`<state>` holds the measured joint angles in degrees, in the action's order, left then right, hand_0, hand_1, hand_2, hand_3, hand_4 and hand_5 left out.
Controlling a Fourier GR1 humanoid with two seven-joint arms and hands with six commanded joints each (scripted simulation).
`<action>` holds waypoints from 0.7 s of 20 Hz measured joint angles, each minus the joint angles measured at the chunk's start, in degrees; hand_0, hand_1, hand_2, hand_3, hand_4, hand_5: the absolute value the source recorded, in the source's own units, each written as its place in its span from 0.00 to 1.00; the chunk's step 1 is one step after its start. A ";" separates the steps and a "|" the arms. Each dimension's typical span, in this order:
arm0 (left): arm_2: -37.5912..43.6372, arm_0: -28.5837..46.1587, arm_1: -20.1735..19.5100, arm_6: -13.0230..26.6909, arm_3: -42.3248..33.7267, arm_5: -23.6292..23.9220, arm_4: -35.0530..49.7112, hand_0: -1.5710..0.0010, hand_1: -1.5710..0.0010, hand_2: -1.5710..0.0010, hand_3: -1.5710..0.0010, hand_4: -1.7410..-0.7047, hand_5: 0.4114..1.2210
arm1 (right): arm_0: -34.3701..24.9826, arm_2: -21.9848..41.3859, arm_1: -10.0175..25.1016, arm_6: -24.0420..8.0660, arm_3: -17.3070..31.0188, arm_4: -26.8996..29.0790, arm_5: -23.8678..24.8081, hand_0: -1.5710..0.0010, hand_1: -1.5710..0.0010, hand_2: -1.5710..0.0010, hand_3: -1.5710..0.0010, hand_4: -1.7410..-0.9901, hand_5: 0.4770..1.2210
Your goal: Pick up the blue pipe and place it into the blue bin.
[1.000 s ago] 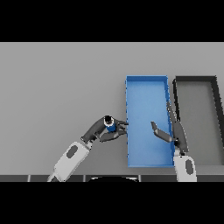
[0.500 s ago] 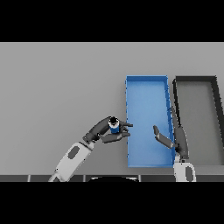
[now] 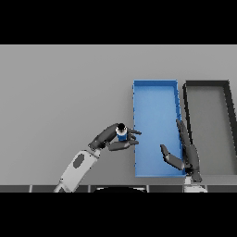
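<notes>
Carrying stage by the look of it: the left hand [image 3: 112, 137] has its fingers and thumb curled round the small blue pipe with a dark open end [image 3: 121, 132], sitting just outside the left wall of the long blue rectangular bin [image 3: 155, 83], fingertips already poking over the rim. To do this well I'd get the pipe fully past that wall and well over the bin floor before letting go. Left arm reaches in from lower left, forearm angled toward the bin. The right hand [image 3: 189, 155] hangs over the bin's right edge, fingers straight and spread, holding nothing.
</notes>
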<state>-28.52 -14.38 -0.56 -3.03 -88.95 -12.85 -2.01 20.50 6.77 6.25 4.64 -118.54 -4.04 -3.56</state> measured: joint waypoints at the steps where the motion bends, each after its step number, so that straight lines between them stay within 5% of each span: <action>1: -0.31 0.18 0.70 -0.08 0.23 -0.16 -0.51 0.00 0.00 0.00 0.00 0.26 1.00 | -1.52 -0.14 2.07 -3.86 -1.48 2.77 -2.50 1.00 0.98 0.92 1.00 0.69 0.17; 5: 0.57 0.58 0.76 0.67 -1.25 -1.36 -0.75 0.00 0.00 0.00 0.00 0.26 1.00 | -10.34 0.94 7.04 -17.09 -2.36 10.45 -9.44 1.00 0.99 0.93 1.00 0.65 0.11; 11: 1.68 0.17 1.68 1.15 -0.52 -2.33 -2.77 0.00 0.00 0.00 0.00 0.26 1.00 | -24.66 5.92 9.91 -26.60 -2.30 11.87 -12.32 1.00 1.00 0.97 1.00 0.59 0.11; 14: 2.59 0.61 1.83 0.16 -0.53 -3.52 -2.55 0.00 0.00 0.00 0.00 0.26 1.00 | -30.29 9.06 9.29 -28.19 -1.66 12.72 -13.82 1.00 1.00 0.97 1.00 0.60 0.11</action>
<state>-25.93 -13.78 1.27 -2.86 -89.48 -16.38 -4.56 -9.79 15.83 15.54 -23.55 -120.19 8.68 -17.38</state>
